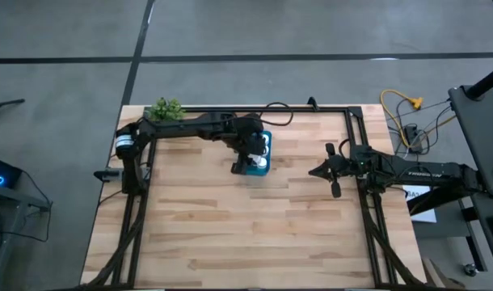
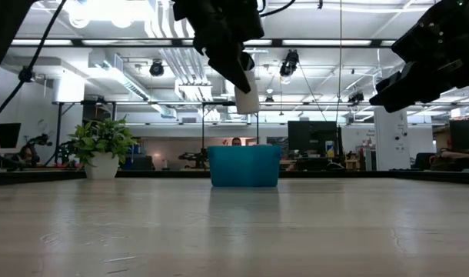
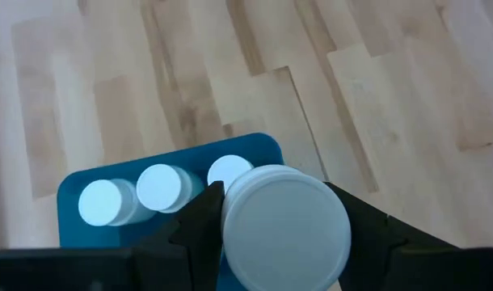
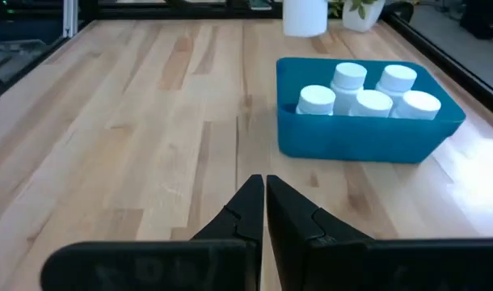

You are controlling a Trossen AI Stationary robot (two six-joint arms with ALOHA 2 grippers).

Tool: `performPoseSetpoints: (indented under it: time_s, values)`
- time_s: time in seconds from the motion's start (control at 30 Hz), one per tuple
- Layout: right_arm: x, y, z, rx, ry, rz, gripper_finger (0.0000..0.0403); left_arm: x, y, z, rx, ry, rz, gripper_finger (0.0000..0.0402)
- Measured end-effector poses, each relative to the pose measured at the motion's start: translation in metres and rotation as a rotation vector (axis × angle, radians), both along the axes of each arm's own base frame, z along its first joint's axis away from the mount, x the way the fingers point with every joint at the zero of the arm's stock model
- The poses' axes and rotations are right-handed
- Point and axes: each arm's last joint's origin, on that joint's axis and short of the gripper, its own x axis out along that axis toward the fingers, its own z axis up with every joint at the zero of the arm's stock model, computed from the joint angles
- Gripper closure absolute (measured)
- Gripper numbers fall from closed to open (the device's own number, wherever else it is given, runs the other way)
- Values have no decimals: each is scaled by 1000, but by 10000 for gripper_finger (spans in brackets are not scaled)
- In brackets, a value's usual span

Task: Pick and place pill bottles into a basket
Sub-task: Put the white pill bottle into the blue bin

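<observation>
teal-blue plastic, small and rectangular with upright walls, the basket [image 4: 368, 129] stands on the pale wooden plank table [image 1: 230, 234], toward the far edge and left of the middle as the overhead camera shows it. five small white cylindrical pill bottles with round white caps [image 4: 368, 93] stand upright inside it, packed close together; the right wrist camera shows all five, the left wrist camera only three of their caps.

the left gripper [image 3: 283, 230] hangs above the basket, its two dark fingers [image 3: 194, 222] clamped on either side of a sixth white pill bottle [image 3: 285, 226]. in the low view that held bottle [image 2: 247, 96] is upright in the air, clear of the basket's rim and roughly over its middle, not touching the bottles below.

the right gripper [image 4: 264, 198] waits over the right part of the table, well apart from the basket, raised off the surface. its fingers are pressed together with nothing between them.

a small green leafy plant in a white pot [image 2: 104, 150] sits at the far left corner of the table, apart from the basket.
</observation>
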Motion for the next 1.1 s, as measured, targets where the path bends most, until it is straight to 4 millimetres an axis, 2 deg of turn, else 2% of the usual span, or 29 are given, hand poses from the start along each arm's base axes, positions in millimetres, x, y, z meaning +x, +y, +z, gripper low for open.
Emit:
performPoseSetpoints:
  time_s: [0.33, 0.67, 1.1]
  values:
    - [1, -1, 3, -17, -32, -8, 394, 1, 2, -5, -15, -4, -19, 240]
    - [2, -1, 5, -26, -54, -6, 394, -4, 6, -46, -31, 30, -13, 240]
    - [2, -1, 6, -22, -73, -9, 394, -7, 23, -46, -8, 8, 38, 240]
